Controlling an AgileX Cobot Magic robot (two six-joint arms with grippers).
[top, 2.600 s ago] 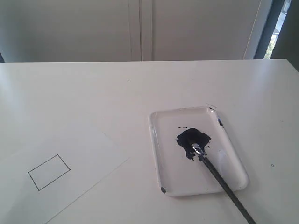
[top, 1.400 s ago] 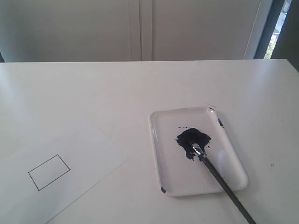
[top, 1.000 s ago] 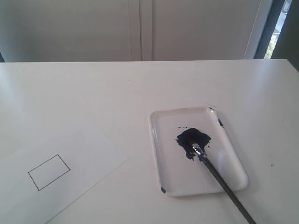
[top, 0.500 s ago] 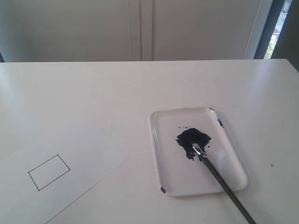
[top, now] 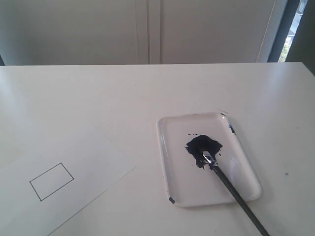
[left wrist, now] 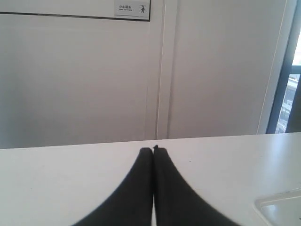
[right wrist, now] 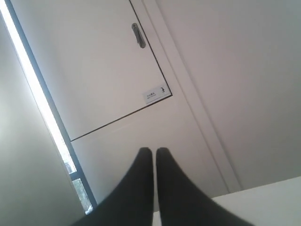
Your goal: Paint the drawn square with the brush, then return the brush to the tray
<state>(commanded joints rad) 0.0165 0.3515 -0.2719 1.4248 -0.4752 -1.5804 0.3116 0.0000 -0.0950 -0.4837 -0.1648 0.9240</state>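
Opening step, by the look of it: getting hold of the brush [top: 231, 184]. No paint laid yet. Drawn square [top: 51, 181] only a thin black outline, blank inside, on the paper sheet [top: 93, 157] at the near left corner of the tabletop [top: 98, 93].

Brush lying on the tray [top: 161, 147], bristles and silver ferrule in the dark navy puddle [top: 199, 145] near the tray's middle, black handle slanting out over the tray's near right corner toward the tabletop's near edge, end cut off by the picture. Tray on the right half of the tabletop, toward the near edge, well apart from the paper.

Neither arm visible in the exterior view. Left gripper [left wrist: 154, 149]: fingertips pressed together, nothing between them, pointed across the tabletop toward the far wall. Right gripper [right wrist: 154, 150]: fingers drawn in to a hairline slit, holding nothing, aimed up at a cabinet door rather than at the work.

Next, probably: spreading the right pincer, bringing it down over the stretch of handle outside the tray rim, closing across its width, then lifting without dragging wet bristles over the rim. Worth care: thin handle, apt to roll or pivot in a loose grip.
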